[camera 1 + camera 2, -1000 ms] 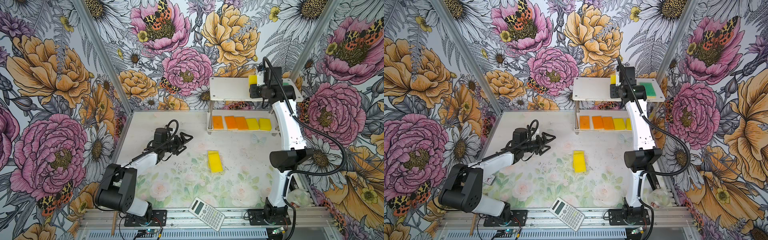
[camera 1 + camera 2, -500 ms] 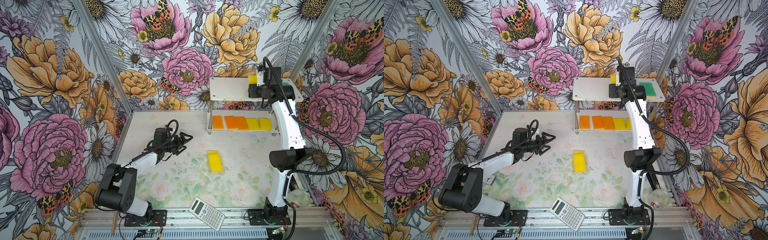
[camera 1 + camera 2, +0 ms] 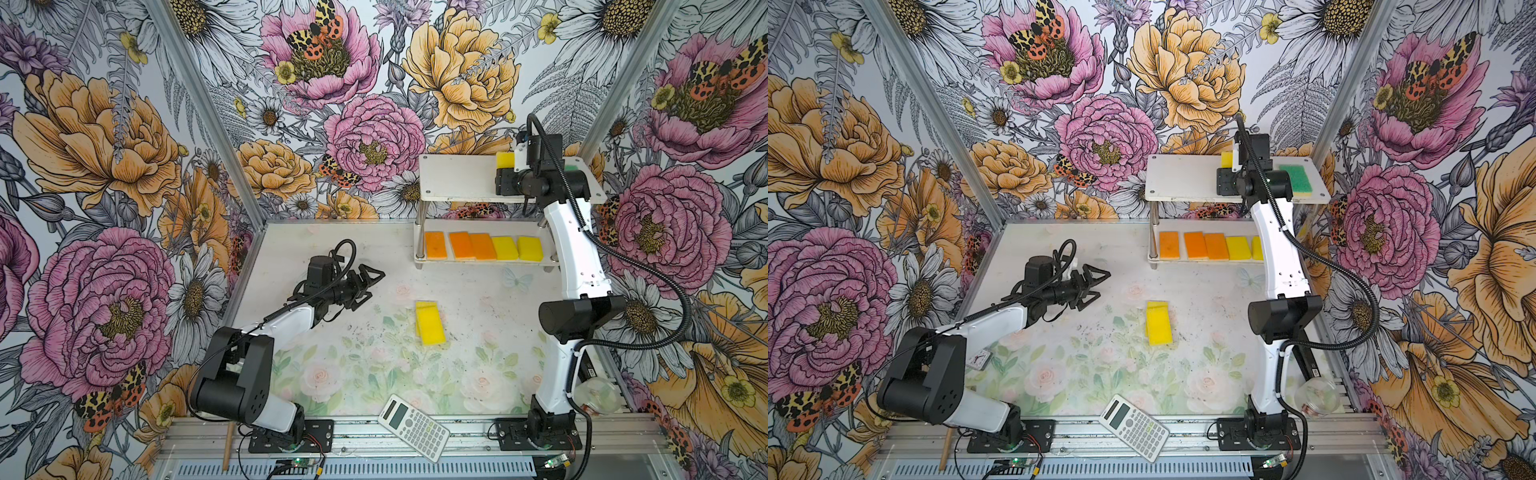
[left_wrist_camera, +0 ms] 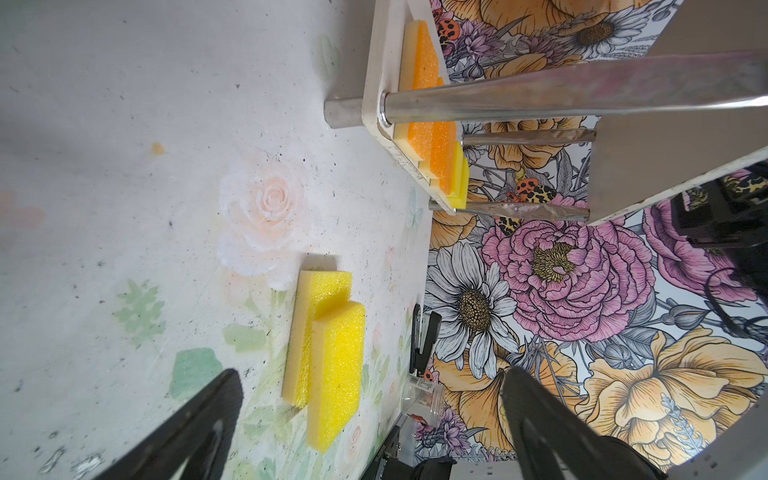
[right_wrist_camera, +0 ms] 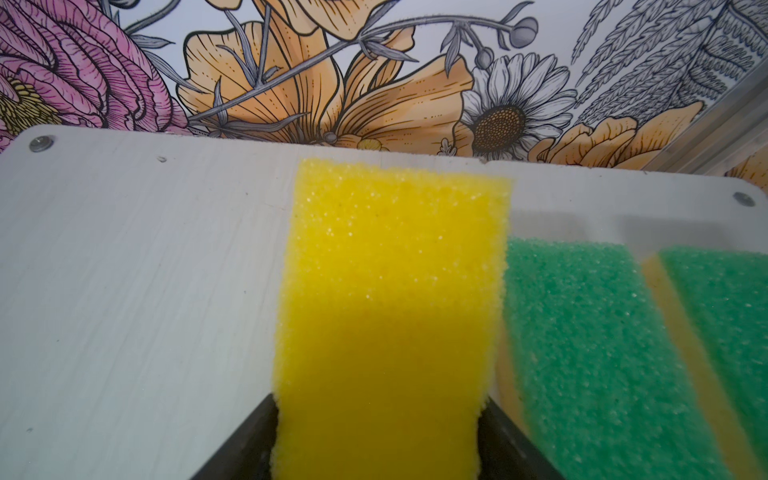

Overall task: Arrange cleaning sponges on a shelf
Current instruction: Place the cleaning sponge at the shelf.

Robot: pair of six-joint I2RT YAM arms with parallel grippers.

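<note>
The shelf (image 3: pixel 457 178) stands at the back right. My right gripper (image 5: pixel 376 415) reaches over its top board, jaws pressed against both sides of a yellow sponge (image 5: pixel 395 270) (image 3: pixel 505 158) that is held above the board beside two green-topped sponges (image 5: pixel 582 332) (image 3: pixel 1296 178). The lower board (image 3: pixel 548 261) holds a row of several sponges, orange (image 3: pixel 461 246) then yellow (image 3: pixel 505 248). Two yellow sponges (image 3: pixel 430 326) (image 4: pixel 332 365) lie stacked and offset on the table. My left gripper (image 3: pixel 372 282) (image 4: pixel 370 374) hovers open and empty to their left.
A white calculator (image 3: pixel 413 422) lies at the table's front edge. A clear plastic jar (image 3: pixel 594 395) sits by the right arm's base. A wooden stick (image 3: pixel 227 446) leans at the front left. Metal shelf posts (image 4: pixel 540 99) stand ahead of the left gripper.
</note>
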